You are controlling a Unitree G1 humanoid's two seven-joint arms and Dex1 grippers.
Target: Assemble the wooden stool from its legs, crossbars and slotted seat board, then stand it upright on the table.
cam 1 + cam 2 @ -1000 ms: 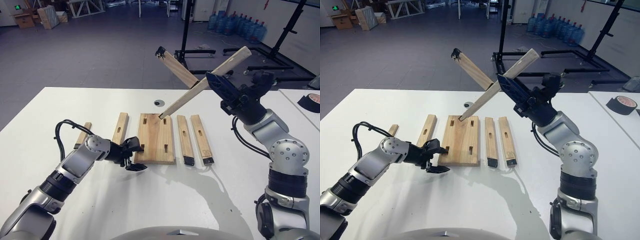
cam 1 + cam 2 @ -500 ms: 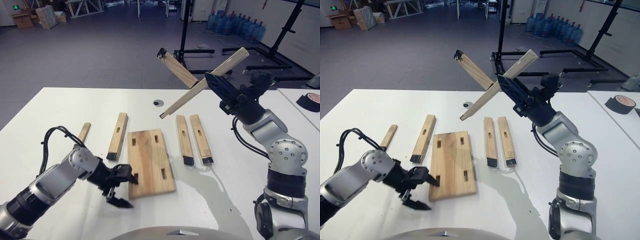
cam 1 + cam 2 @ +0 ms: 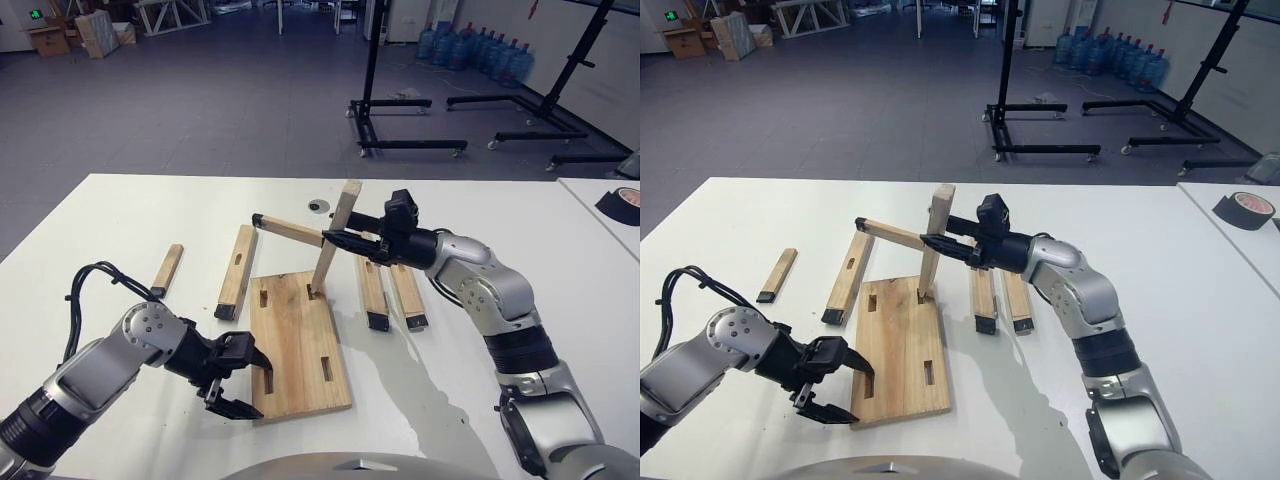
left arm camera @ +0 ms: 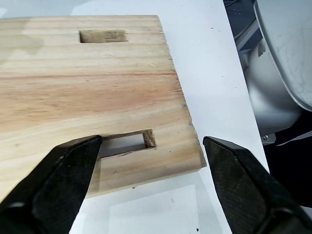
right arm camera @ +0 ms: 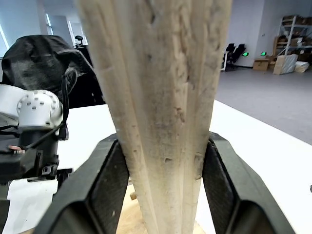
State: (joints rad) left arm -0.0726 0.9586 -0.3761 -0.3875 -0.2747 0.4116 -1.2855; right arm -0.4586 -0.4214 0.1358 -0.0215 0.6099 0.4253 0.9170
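Left eye view: pale slotted wooden seat board (image 3: 300, 340) flat near the white bench's (image 3: 120, 210) front edge. Black left hand (image 3: 252, 385) spread wide astride its near-left corner, holding nothing. Black right hand (image 3: 335, 240) clamped on a pale, near-upright wooden leg (image 3: 322, 270), foot at a far slot, seating hard to make out. Thin wooden crossbar (image 3: 290, 230) jutting toward the left edge.

Left wrist view: fingers (image 4: 53, 180) straddling a slot.

Right wrist view: leg's ends cut off.

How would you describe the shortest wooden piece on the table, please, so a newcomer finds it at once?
On the white table, find the wide seat board lying flat. Left of it lies a long slotted bar, and farther left the short stick. It is the shortest piece, leftmost, with no slot showing.
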